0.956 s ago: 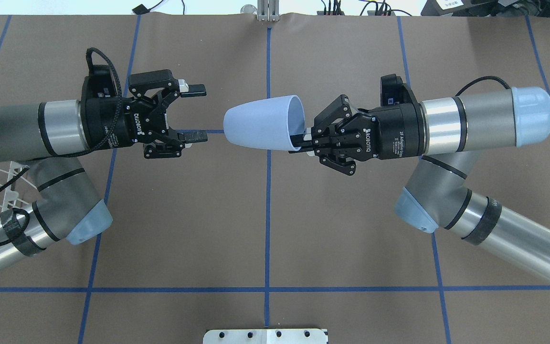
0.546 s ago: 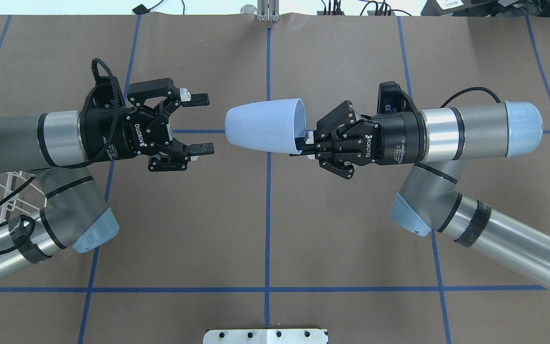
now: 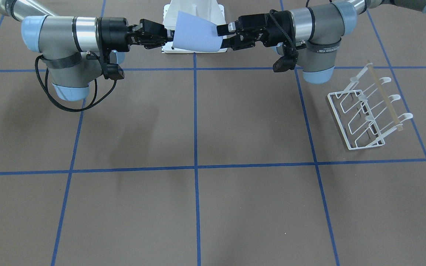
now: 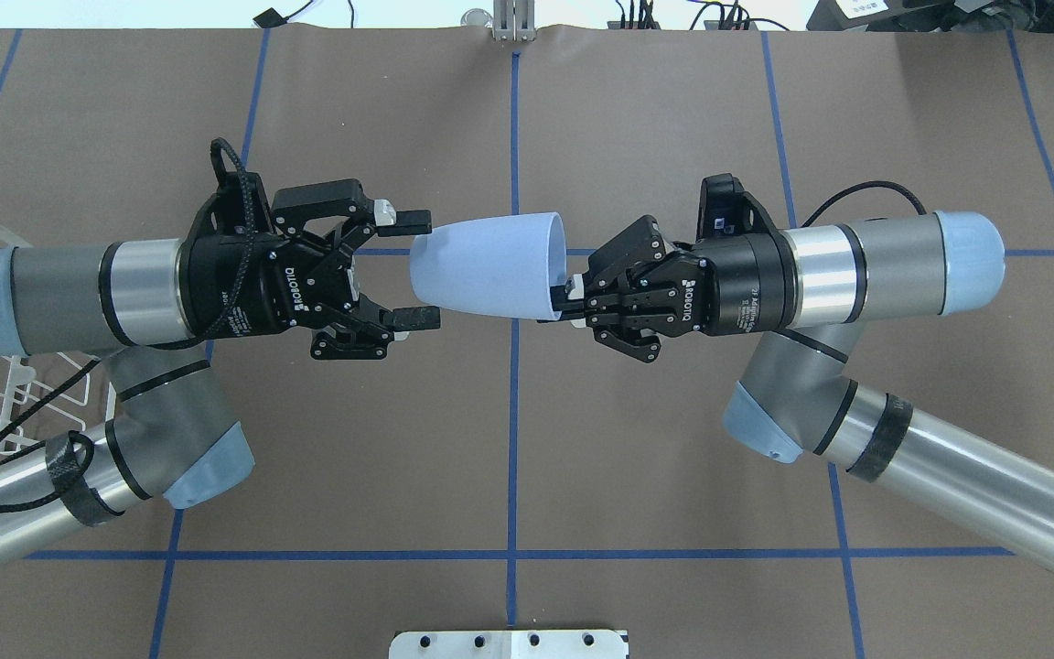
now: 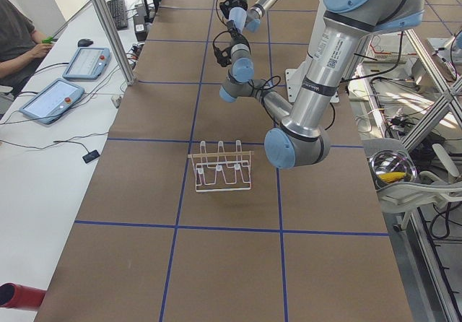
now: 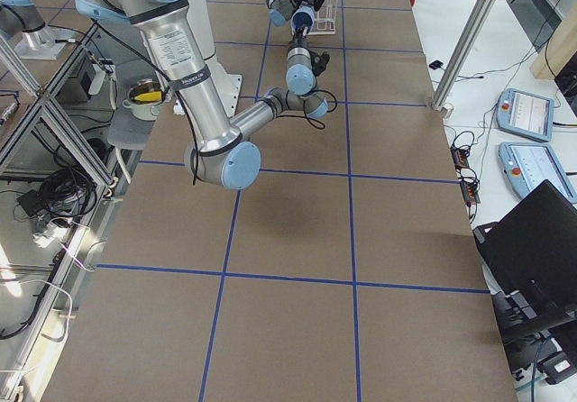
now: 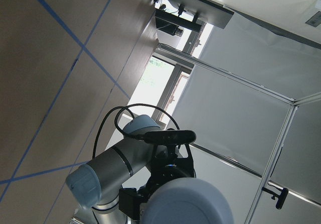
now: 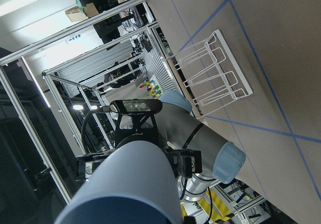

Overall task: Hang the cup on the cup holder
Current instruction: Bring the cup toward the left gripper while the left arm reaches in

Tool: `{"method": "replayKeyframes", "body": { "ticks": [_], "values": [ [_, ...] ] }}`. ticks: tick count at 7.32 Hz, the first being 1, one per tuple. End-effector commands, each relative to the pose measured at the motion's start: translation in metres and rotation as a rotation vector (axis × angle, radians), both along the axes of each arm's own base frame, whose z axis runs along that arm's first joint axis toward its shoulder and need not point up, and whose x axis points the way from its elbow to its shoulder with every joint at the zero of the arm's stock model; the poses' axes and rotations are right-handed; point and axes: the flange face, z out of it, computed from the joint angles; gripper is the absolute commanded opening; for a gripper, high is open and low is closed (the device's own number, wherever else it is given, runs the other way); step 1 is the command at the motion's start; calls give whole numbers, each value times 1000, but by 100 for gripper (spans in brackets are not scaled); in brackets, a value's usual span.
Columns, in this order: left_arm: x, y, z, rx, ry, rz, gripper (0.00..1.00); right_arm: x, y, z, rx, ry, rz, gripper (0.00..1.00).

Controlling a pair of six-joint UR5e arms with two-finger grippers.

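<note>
Blue-grey cup [image 4: 486, 265] pinched in right claw [image 4: 566, 295], left claw [image 4: 420, 268] spread.

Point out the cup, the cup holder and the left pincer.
cup [image 4: 486, 265], overhead view, middle of its side wall.
cup holder [image 3: 385, 96], front-facing view, on its wooden rod.
left pincer [image 4: 419, 268], overhead view, midway between its fingertips.

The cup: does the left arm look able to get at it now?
Probably yes. The left end effector is open, its fingers flanking the base of the cup but not yet gripping it; the right end effector holds the rim.
</note>
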Motion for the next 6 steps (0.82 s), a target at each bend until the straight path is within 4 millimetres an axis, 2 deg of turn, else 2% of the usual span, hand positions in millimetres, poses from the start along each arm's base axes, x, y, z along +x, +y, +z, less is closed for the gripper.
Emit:
{"method": "replayKeyframes", "body": {
  "ticks": [1, 6],
  "values": [
    [4, 7, -1, 7, 14, 15, 98, -3, 4, 12, 29, -39, -10, 0],
    [2, 10, -4, -2, 45, 41, 98, -5, 11, 9, 44, -66, -29, 0]
  ]
}}
